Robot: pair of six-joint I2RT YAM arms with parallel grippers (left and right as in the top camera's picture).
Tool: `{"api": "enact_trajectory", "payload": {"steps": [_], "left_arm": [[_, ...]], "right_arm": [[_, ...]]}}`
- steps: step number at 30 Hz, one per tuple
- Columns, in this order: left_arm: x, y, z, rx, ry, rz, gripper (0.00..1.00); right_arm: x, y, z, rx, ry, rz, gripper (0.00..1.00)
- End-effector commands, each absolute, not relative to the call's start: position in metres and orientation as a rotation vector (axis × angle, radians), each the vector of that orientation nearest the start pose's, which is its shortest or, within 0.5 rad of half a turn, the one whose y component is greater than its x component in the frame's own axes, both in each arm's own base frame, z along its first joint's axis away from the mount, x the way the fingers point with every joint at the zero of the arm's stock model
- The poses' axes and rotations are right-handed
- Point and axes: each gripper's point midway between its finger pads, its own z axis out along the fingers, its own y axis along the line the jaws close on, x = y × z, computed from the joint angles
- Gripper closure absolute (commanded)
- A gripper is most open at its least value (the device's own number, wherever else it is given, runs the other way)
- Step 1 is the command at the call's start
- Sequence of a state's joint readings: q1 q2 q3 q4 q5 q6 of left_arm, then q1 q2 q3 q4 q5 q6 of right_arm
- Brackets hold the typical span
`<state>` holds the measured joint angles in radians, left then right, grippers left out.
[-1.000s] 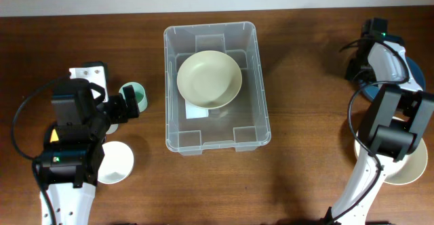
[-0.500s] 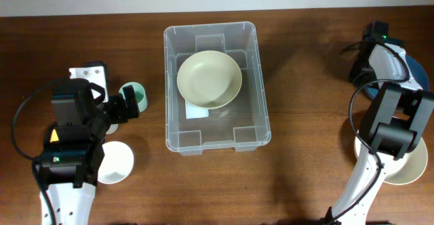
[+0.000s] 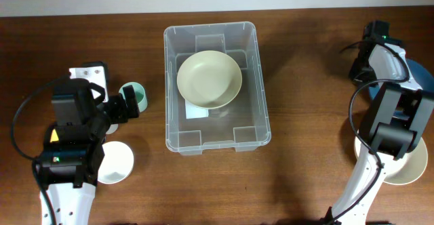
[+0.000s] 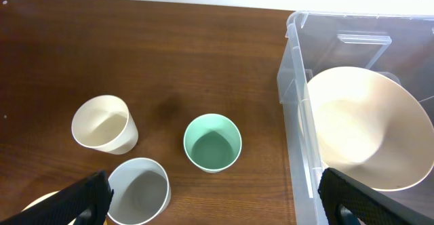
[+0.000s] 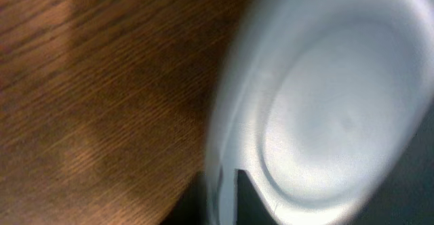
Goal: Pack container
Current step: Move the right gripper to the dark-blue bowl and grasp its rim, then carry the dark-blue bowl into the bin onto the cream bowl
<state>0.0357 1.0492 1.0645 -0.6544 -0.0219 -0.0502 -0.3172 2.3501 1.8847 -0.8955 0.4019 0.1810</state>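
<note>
The container (image 3: 251, 120) is a large clear bin in the middle of the table, and a pale cream-green bowl (image 3: 209, 78) lies in it. The bowl (image 4: 359, 127) and the bin's wall (image 4: 298, 144) also fill the right of the left wrist view. My left gripper (image 4: 217, 208) hangs open over the table to the bin's left, above a mint green cup (image 4: 212, 142) and a white cup (image 4: 139, 192). At the far right my right gripper (image 5: 227, 194) is shut on the rim of a blue bowl (image 5: 325, 116), seen dark blue from overhead (image 3: 415, 72).
A cream cup (image 4: 102, 123) stands left of the green one. A white bowl (image 3: 116, 162) sits by the left arm's base. A cream bowl (image 3: 415, 169) lies under the right arm near the table's right edge.
My right gripper has closed onto the blue bowl's rim. The left arm, the bin and the cups have not moved.
</note>
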Motion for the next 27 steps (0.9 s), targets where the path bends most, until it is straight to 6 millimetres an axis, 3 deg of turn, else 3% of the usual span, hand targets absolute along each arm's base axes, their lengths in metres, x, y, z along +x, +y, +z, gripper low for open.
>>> {"api": "enact_trajectory", "payload": {"steps": [1,6,9,11,15,20,24,27], "left_arm": [[0.332,0.016,0.268,-0.115,2.186,0.010,0.01],[0.332,0.016,0.268,-0.115,2.187,0.010,0.01],[0.332,0.016,0.268,-0.115,2.187,0.010,0.01],[0.332,0.016,0.268,-0.115,2.187,0.010,0.01],[0.332,0.016,0.268,-0.115,2.188,0.010,0.01],[0.329,0.016,0.264,-0.116,2.207,0.010,0.01],[0.328,0.016,0.263,-0.116,2.214,0.011,0.01],[0.327,0.016,0.261,-0.117,2.223,0.011,0.01]], "right_arm": [[0.451,-0.222,0.010,0.789,2.803,-0.625,0.96],[0.455,-0.220,0.011,0.786,2.797,-0.597,0.96],[0.461,-0.212,0.022,0.771,2.779,-0.546,0.96],[0.467,-0.207,0.038,0.753,2.747,-0.536,0.96],[0.488,-0.186,0.092,0.596,2.674,-0.482,0.96],[0.512,-0.124,0.174,0.325,2.550,-0.324,0.96],[0.516,-0.052,0.234,0.049,2.444,-0.222,0.96],[0.511,0.007,0.261,-0.186,2.382,-0.191,0.96]]}}
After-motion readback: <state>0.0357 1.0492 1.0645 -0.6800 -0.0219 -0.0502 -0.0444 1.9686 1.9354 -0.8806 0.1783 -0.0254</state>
